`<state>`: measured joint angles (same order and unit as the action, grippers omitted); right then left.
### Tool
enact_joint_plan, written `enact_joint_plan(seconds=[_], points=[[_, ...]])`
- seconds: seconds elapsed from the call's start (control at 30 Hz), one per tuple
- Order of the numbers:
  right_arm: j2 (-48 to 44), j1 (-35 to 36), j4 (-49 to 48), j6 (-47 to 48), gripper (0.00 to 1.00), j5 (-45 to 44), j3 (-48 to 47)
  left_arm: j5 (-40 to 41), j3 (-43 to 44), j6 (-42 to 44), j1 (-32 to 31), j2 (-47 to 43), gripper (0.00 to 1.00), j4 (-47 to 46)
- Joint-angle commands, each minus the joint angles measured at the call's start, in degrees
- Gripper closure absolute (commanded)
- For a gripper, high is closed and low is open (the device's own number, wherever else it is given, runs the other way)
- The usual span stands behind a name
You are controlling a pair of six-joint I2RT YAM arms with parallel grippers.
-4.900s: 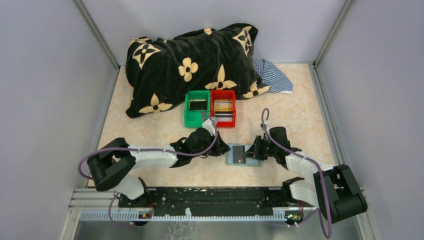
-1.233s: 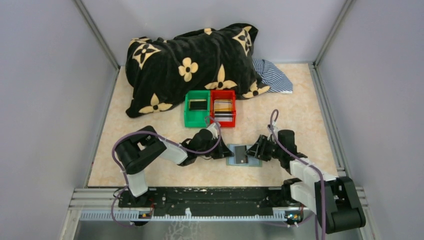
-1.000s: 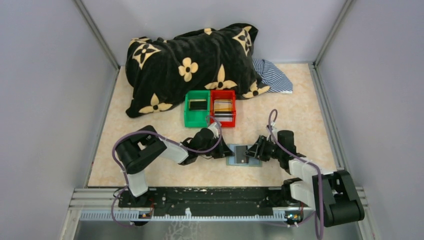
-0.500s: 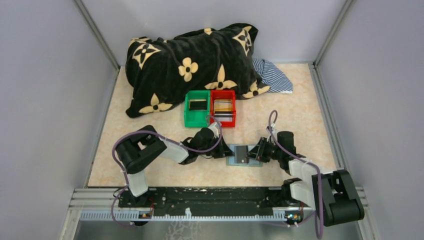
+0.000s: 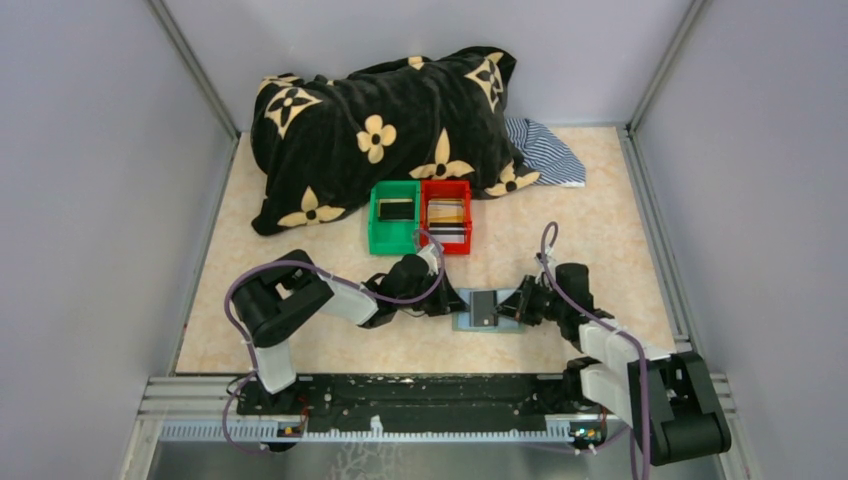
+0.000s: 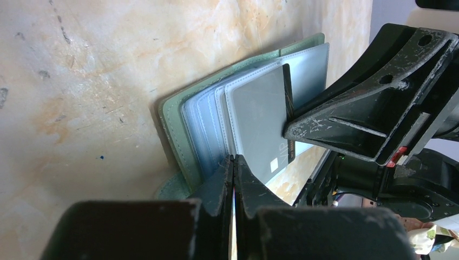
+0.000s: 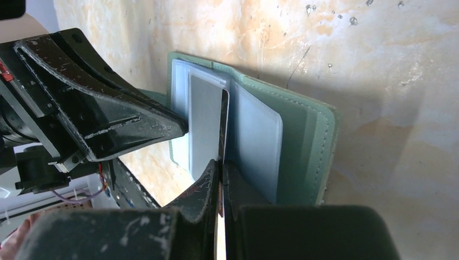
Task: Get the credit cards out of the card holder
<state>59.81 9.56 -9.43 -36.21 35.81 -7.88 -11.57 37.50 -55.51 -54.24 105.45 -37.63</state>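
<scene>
Marbled beige desk [image 5: 600, 230] bears near its front edge the grey-green two-panel card holder [image 7: 303, 146]: left claw [image 6: 234, 160] apparently clamps its cover, right claw [image 7: 221, 162] shut on a dark thin card [image 5: 484, 307], others already binned.

Pale grey-lilac walls [image 5: 90, 200] left, right and far, metal corner posts [image 5: 195, 65], beige marbled counter [image 5: 600, 230], black flower-print blanket [image 5: 380, 130] heaped far side, striped cloth [image 5: 548, 152] far right, aluminium rail [image 5: 420, 405] near edge, even light.

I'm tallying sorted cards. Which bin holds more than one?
The red bin, right of the green bin: it shows a tan-gold card and a striped dark card; the green holds a lone dark card.
</scene>
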Motion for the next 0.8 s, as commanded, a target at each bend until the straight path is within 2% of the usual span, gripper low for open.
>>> enact_joint_plan(seconds=[0.0,0.07,0.3,0.43,0.77], points=[[-2.18,-0.51,1.22,0.92,0.95,-1.76,-1.42,2.86,-1.03,2.43,0.33,3.69,0.97,8.54],[-2.56,-0.53,2.13,1.33,0.88,-2.05,-1.77,2.71,-1.10,2.42,0.29,3.68,0.97,8.37],[-3.01,-0.51,2.65,1.58,0.87,-2.18,-1.66,2.44,-1.32,2.25,0.36,3.86,0.97,7.93],[-2.60,-0.52,2.22,1.58,1.00,-2.04,-1.59,2.44,-1.28,2.30,0.40,3.95,0.97,7.91],[-5.83,-0.58,5.30,1.58,1.00,-4.39,-2.49,2.26,-1.28,2.16,0.47,4.24,0.97,7.74]])
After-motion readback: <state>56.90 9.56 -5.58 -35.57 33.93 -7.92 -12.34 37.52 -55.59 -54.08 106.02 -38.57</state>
